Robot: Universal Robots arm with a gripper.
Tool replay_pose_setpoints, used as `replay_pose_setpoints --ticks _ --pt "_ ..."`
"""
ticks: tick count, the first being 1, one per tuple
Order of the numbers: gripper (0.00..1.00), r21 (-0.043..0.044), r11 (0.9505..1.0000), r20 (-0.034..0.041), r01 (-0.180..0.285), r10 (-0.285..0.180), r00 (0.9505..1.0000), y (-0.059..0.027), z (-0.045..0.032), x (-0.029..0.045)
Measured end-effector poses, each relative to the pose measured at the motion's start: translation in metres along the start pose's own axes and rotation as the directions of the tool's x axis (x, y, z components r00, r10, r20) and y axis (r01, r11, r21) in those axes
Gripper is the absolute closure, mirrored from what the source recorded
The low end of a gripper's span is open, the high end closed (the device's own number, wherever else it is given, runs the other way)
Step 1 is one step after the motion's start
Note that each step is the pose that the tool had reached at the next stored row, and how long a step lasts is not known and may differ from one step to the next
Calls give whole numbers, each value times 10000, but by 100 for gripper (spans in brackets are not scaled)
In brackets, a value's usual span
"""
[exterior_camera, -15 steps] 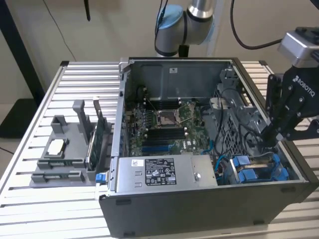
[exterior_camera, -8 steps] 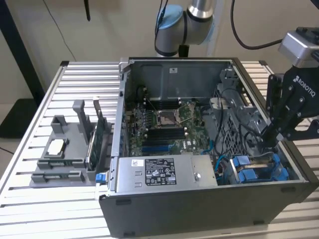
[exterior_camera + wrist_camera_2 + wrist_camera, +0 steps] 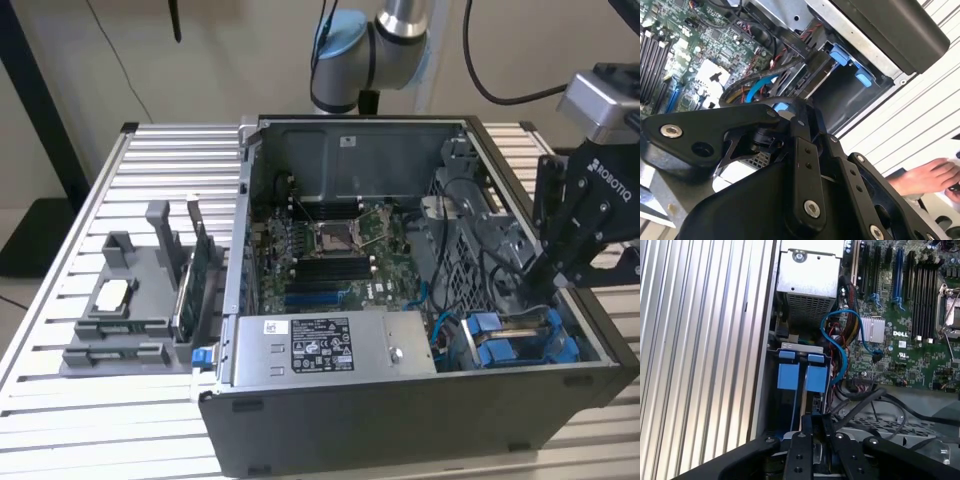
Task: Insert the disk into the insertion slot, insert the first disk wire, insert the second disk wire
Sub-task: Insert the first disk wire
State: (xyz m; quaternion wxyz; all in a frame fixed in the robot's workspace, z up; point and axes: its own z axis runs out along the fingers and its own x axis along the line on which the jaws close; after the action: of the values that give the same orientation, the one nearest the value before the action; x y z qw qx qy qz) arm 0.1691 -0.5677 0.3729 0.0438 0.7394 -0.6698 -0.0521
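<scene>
The dark computer case (image 3: pixel 420 420) lies open on the slatted table. In its front corner, at the exterior view's right, sits the insertion slot (image 3: pixel 575 340) with blue rails. The disk's blue carrier (image 3: pixel 488 338) lies in that bay, its blue tabs (image 3: pixel 788 376) facing outward. My gripper (image 3: pixel 542 288) reaches down into the case right above this bay. Its fingers (image 3: pixel 812 432) are pressed together, shut, and I cannot make out anything between them. A blue wire (image 3: pixel 840 342) loops from the board toward the bay. Black wires (image 3: pixel 875 397) run close by the fingers.
A grey labelled power-supply box (image 3: pixel 320 345) fills the case's front. The green motherboard (image 3: pixel 330 255) lies behind it. A grey plastic parts holder (image 3: pixel 125 320) stands on the table at the exterior view's left. A person's hand (image 3: pixel 930 177) rests beyond the case.
</scene>
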Motion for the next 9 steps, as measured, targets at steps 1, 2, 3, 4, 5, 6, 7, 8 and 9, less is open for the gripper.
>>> replay_pose_setpoints --ticks 1,2,3,4,5,6,7,8,9 --pt "81 4 10000 45 6 -6 10000 -1 5 0" --pt "81 10 10000 95 14 -14 10000 -2 10 0" --pt "81 13 10000 133 19 -19 9999 -3 13 0" --pt "81 14 10000 142 21 -21 9999 -3 14 -1" --pt "81 14 10000 145 22 -22 9999 -3 14 -1" --pt "81 15 10000 149 22 -22 9999 -3 15 -1" --pt "81 21 10000 150 21 -22 9999 -3 19 0" --pt "81 32 10000 148 22 -22 9999 -4 22 0" --pt "81 49 10000 149 22 -22 9999 -4 26 0"
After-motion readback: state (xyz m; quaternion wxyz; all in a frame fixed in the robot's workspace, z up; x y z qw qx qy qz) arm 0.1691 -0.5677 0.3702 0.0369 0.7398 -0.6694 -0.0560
